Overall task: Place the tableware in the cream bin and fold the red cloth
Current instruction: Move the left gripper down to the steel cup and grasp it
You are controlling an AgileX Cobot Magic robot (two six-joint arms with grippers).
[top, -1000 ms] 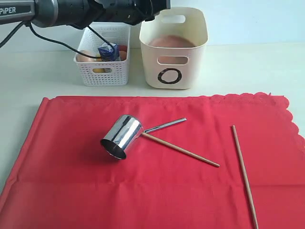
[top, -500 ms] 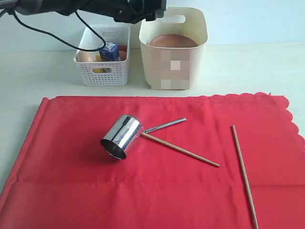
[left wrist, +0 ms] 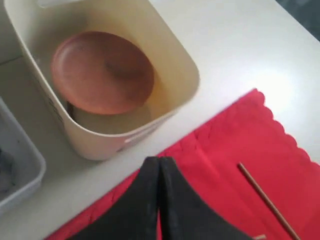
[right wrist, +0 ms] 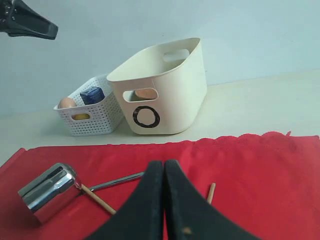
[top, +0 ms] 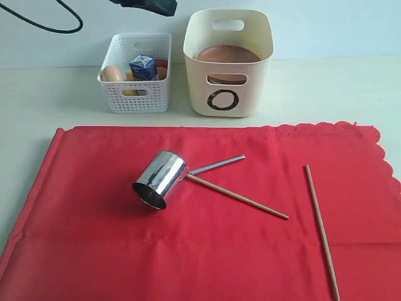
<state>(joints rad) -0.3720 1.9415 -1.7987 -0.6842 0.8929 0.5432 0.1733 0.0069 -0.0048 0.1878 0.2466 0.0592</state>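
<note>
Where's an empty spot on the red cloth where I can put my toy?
The cloth is bare left of the cup, along its near edge, and between the middle chopstick and the right chopstick. The table right of the cream bin is bare too. It's crowded where the cup and middle chopstick lie close together.

We record a pale bench [top: 56,100] carrying three items directly. A red cloth [top: 94,207] lies flat over its near part, scalloped at the back right corner. Toward the back edge stand a cream bin [top: 250,88] and, just beside it, a white perforated basket [top: 138,100], both apart from the cloth.
</note>
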